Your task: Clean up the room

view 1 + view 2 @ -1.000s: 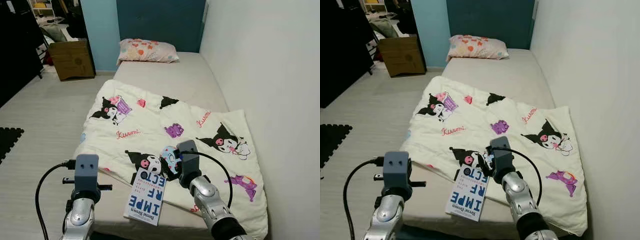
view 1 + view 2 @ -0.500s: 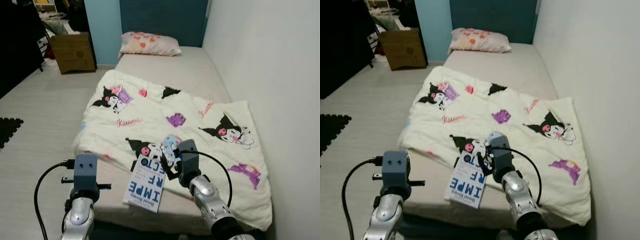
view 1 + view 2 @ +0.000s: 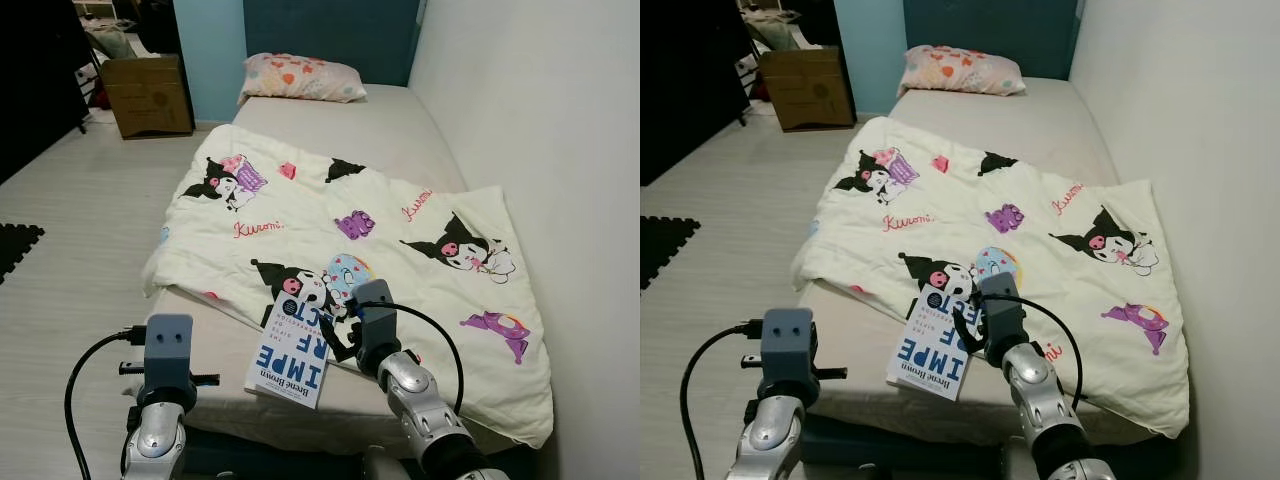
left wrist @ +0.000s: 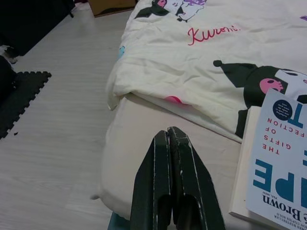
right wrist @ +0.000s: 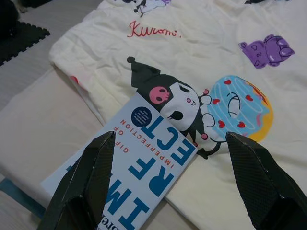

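The book (image 3: pixel 290 350) is seen lying at the foot edge of the bed (image 3: pixel 390 140), its far corner overlapping the printed blanket (image 3: pixel 300 215). Compared with a second ago, more of the foot end is taken in — the camera has been lowered. The right gripper (image 5: pixel 172 187) is held spread wide above the book's cover; the left gripper (image 4: pixel 170 191) is pressed together over the mattress's near-left corner. A grasp is judged not yet made.

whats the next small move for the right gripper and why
Probably lower the right gripper onto the book and close. Its fingers are open, spread to either side of the book, which lies at the bed's near edge, partly on the blanket.
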`<state>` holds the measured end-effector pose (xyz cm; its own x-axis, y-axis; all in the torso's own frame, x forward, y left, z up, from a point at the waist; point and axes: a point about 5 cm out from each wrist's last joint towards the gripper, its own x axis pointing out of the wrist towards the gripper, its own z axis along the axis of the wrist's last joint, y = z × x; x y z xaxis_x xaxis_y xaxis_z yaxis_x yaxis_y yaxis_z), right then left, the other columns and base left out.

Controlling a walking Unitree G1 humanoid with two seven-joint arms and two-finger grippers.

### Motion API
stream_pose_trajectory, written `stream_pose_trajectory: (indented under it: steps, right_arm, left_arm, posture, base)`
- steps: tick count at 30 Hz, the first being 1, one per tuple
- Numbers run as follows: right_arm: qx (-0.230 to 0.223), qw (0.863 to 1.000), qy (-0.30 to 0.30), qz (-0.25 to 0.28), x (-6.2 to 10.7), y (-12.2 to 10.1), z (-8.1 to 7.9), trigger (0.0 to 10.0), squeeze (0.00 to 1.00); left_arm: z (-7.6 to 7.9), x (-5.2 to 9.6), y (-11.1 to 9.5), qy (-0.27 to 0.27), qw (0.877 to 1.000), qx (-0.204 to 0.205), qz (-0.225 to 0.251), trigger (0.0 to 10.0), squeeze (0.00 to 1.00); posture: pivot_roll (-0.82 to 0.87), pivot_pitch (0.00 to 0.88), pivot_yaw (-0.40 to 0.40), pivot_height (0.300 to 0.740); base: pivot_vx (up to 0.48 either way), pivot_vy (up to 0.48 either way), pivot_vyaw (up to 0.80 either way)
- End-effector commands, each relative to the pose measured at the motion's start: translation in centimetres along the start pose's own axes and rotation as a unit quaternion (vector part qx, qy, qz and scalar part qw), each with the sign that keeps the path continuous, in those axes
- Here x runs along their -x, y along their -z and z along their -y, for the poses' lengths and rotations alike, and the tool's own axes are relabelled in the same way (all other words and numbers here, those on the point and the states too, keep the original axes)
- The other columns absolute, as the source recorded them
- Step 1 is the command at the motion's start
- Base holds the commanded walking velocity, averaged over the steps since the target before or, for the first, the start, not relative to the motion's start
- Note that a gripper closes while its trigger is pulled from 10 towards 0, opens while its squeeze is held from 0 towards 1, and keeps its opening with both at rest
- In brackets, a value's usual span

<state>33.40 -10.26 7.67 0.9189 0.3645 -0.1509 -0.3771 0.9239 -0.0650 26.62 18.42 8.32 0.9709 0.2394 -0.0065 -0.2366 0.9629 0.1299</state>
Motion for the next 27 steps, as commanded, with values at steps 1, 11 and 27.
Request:
stream_pose_trajectory:
  steps: [1,11,27]
  right_arm:
    - [-0.004,1.0,-0.007,-0.012,0.1,0.5,-0.3,10.0,0.0]
    - [0.014,0.997,-0.045,-0.054,-0.3,1.2,-1.4,10.0,0.0]
    - [-0.024,0.989,-0.082,-0.124,-0.7,2.7,-2.9,10.0,0.0]
  left_arm:
    - [0.0,0.4,0.5,-0.001,1.0,-0.004,-0.009,10.0,0.0]
    - [-0.1,1.0,0.7,0.008,1.0,-0.01,-0.013,10.0,0.0]
    - [-0.5,1.5,0.2,0.084,0.995,-0.046,0.012,10.0,0.0]
  posture:
    - [-0.05,0.156,-0.052,0.616]
    - [-0.04,0.183,-0.075,0.616]
    - [-0.03,0.252,-0.091,0.586]
  base:
    - [0.0,0.0,0.0]
    - [0.0,0.0,0.0]
    - [0.0,0.0,0.0]
